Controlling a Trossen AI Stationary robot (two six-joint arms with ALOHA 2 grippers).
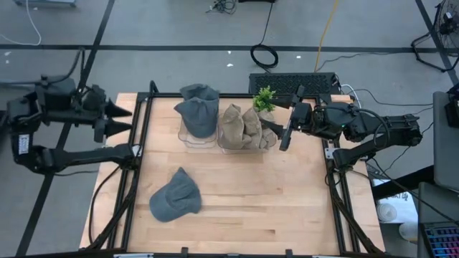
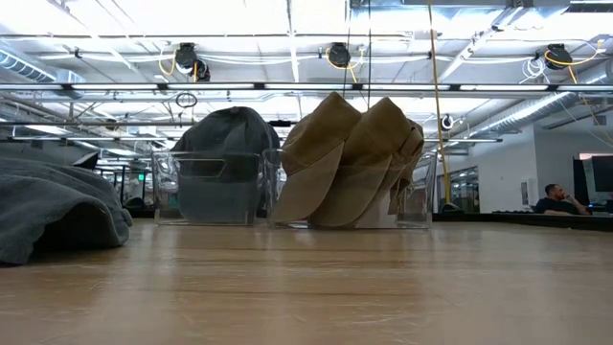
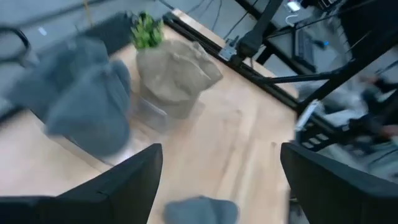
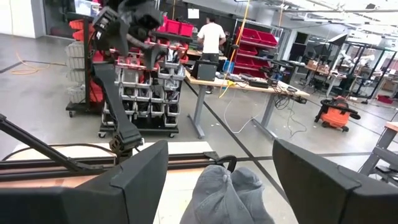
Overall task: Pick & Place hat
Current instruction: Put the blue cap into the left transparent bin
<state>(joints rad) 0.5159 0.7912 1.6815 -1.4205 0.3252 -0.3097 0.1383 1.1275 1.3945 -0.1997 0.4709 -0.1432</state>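
Left gripper (image 1: 128, 119): fingers apart, nothing between them, held off the table's left edge. Clear bin w/ grey hats (image 1: 199, 111) sits ahead of it across the frame rail; loose grey hat (image 1: 175, 196) lies on the wood ahead and off to one side, well apart from it.

Right gripper (image 1: 278, 132): fingers apart, empty, over the table's right part, tips just beside the clear bin of tan hats (image 1: 244, 127). Small green plant (image 1: 264, 99) near it, beyond the tan bin. Black mesh-topped box behind the table edge.

Task item: loose grey hat, flat on table, crown up, brim toward the front edge; nearer the left arm, not touched by either.

Step in hand, est.: reach for the loose hat, just begun. Doing it well: come down over the crown, not the brim; pinch a fold of fabric at the crown top so the cap lifts w/out dragging; keep jaws wide until the cloth is between them. Soft cloth prob. sags, so lift clear before crossing to a bin. Grey bin seems the matching target; tan bin next to it, easy to clip.

Hidden / unclear: low view cuts the loose hat at its left edge. Neither gripper shows in the low view. Left wrist view is smeared; hat count per bin can't be told. Destination not marked anywhere.
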